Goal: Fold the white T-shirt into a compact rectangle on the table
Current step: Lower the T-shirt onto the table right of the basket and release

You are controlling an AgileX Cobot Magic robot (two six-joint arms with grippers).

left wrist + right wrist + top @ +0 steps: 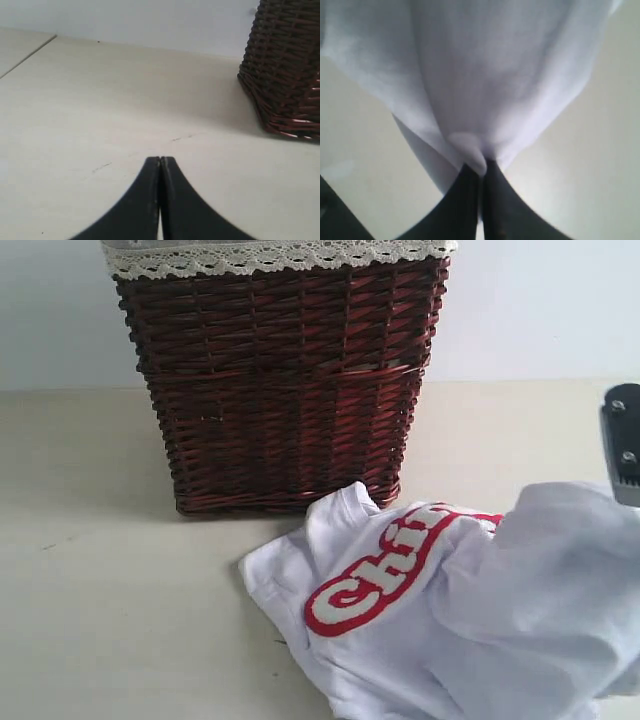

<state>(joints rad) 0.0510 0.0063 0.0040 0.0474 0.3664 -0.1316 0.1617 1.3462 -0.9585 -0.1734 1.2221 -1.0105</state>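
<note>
Right gripper [482, 167] clamped tight on a pinch of the white T-shirt [400, 640] — cloth bunches out from its tips. Left gripper [160, 161] is closed on nothing, well above the bare table [120, 590]. The shirt lies heaped just in front of the dark wicker basket [280, 390], which stands by the table's far edge — red-outlined letters face up, and a fold is raised on the right.

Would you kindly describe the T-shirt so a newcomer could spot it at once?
Find the dark wicker basket on the beige table. In front of it, towards the right, lies the crumpled white T-shirt, the only thing with red-outlined white letters.
</note>
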